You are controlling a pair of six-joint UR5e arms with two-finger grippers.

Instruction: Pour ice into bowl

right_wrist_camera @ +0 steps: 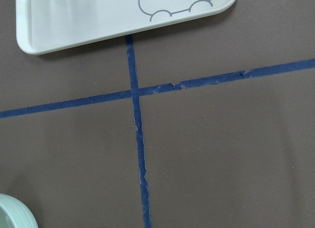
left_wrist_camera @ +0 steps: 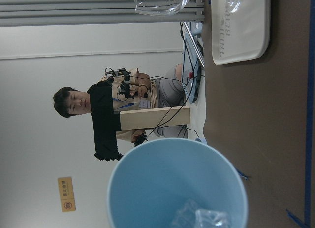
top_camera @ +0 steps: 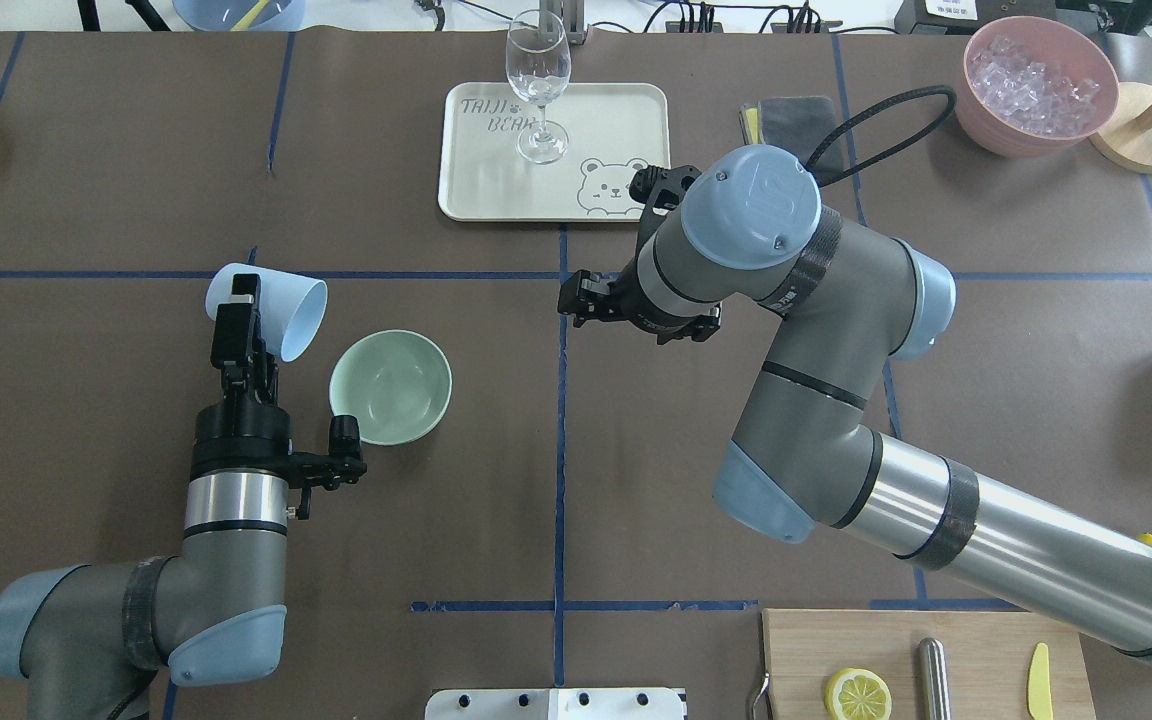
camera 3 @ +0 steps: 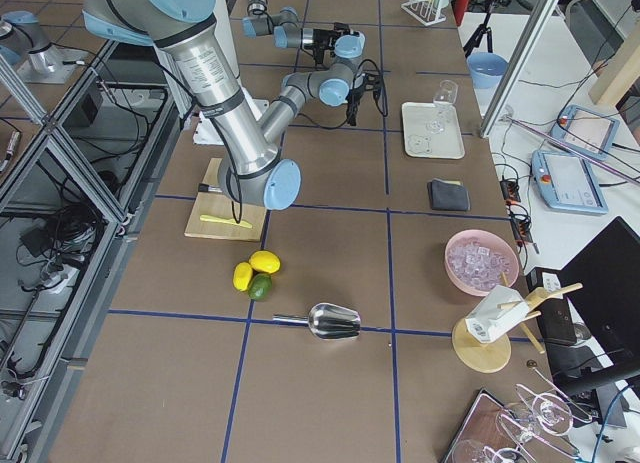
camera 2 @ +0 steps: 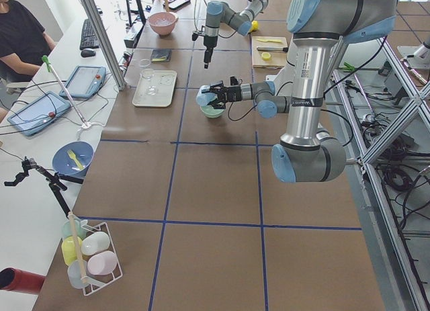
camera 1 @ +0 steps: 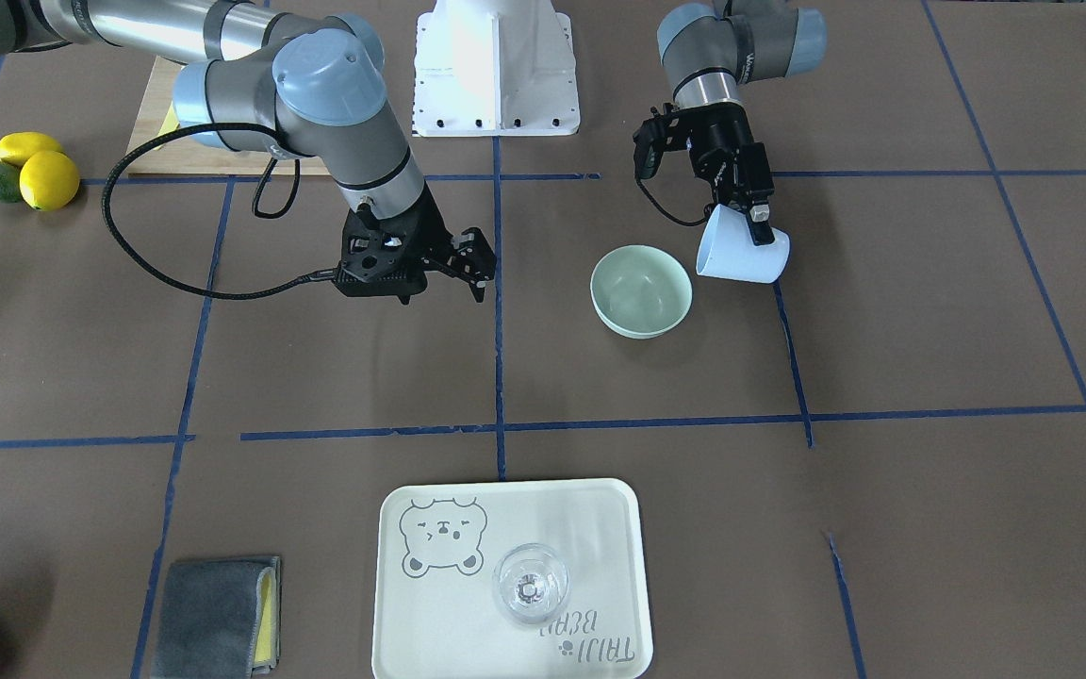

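Observation:
My left gripper (top_camera: 244,303) is shut on a light blue cup (top_camera: 281,312) and holds it tilted on its side, mouth toward the mint-green bowl (top_camera: 391,387). The cup (camera 1: 741,253) hangs just beside and above the bowl (camera 1: 642,290), which looks empty. In the left wrist view, a few clear ice cubes (left_wrist_camera: 202,219) lie inside the cup (left_wrist_camera: 162,188) near its lower rim. My right gripper (camera 1: 477,269) hovers open and empty over the table's middle, apart from the bowl.
A cream tray (top_camera: 476,185) with a clear wine glass (top_camera: 537,90) stands at the far side. A pink bowl (top_camera: 991,135) of ice is at the far right. A cutting board (top_camera: 976,650) and lemons (camera 1: 39,170) are near the robot, and a grey cloth (camera 1: 213,613) lies by the tray.

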